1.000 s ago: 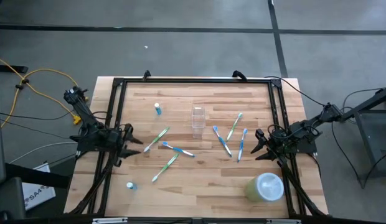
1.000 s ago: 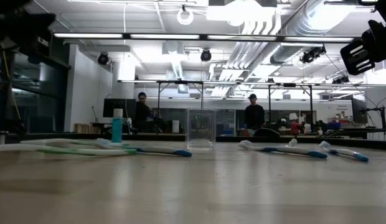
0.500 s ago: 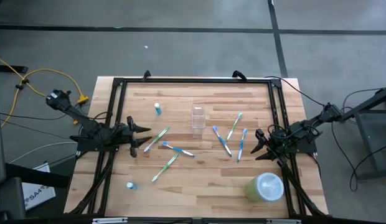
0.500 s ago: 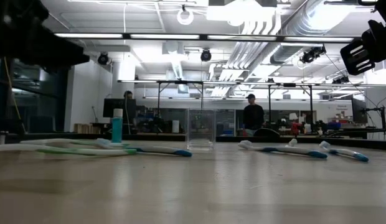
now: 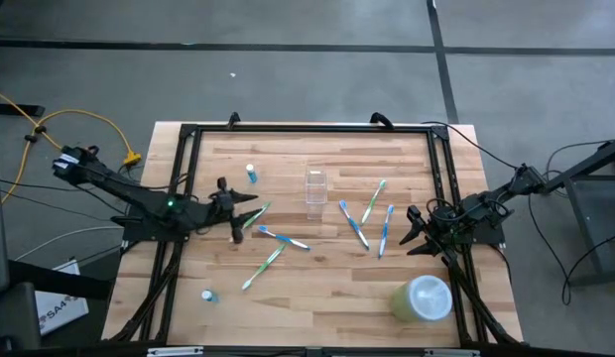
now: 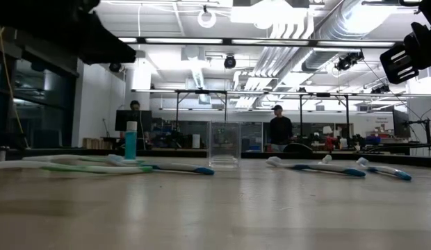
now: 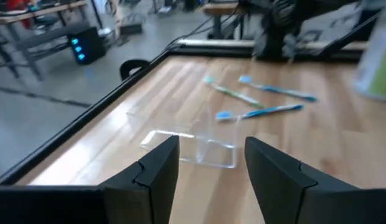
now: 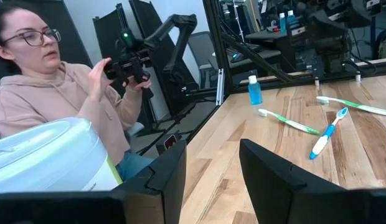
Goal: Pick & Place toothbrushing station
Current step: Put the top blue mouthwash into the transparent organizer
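Left gripper [image 5: 240, 217] partly open, empty, reaching over the table toward the clear cup [image 5: 315, 190], toothbrushes [image 5: 284, 239] scattered around that cup. Approach step, probably; next, close on one brush. Right gripper [image 5: 415, 234] parked beyond the cup, also partly open.

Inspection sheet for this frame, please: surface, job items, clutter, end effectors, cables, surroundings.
Surface: wooden table inside a black frame.
Job's things: clear cup upright mid-table; six toothbrushes lying flat, three left of the cup and three right of it; one small tube near the cup, another at the front left.
Clutter: pale green container, front right.
End effectors: left end effector open, over the left toothbrushes; right end effector open, at the right edge.
Cables: yellow cable on the floor, left.
Surroundings: person beside the table.
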Tool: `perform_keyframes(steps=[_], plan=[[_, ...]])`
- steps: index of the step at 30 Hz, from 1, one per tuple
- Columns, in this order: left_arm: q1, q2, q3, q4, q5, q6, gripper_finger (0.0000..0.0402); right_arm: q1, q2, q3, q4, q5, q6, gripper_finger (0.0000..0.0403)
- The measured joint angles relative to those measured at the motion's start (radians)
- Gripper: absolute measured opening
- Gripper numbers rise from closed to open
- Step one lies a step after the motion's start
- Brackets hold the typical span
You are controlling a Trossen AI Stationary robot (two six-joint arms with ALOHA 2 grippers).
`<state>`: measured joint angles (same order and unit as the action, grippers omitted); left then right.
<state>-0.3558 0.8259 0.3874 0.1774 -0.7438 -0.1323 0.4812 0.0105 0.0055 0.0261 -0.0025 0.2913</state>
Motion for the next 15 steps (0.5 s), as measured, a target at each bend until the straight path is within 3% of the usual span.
perform_keyframes(steps=[8,15], plan=[[0.127,0.119,0.186,-0.332,0.002,-0.175,0.0177,0.000,0.000,0.000,0.000,0.000,0.000,0.0142],[0.261,0.139,0.275,-0.512,0.051,-0.198,0.0177,0.000,0.000,0.000,0.000,0.000,0.000,0.0142]])
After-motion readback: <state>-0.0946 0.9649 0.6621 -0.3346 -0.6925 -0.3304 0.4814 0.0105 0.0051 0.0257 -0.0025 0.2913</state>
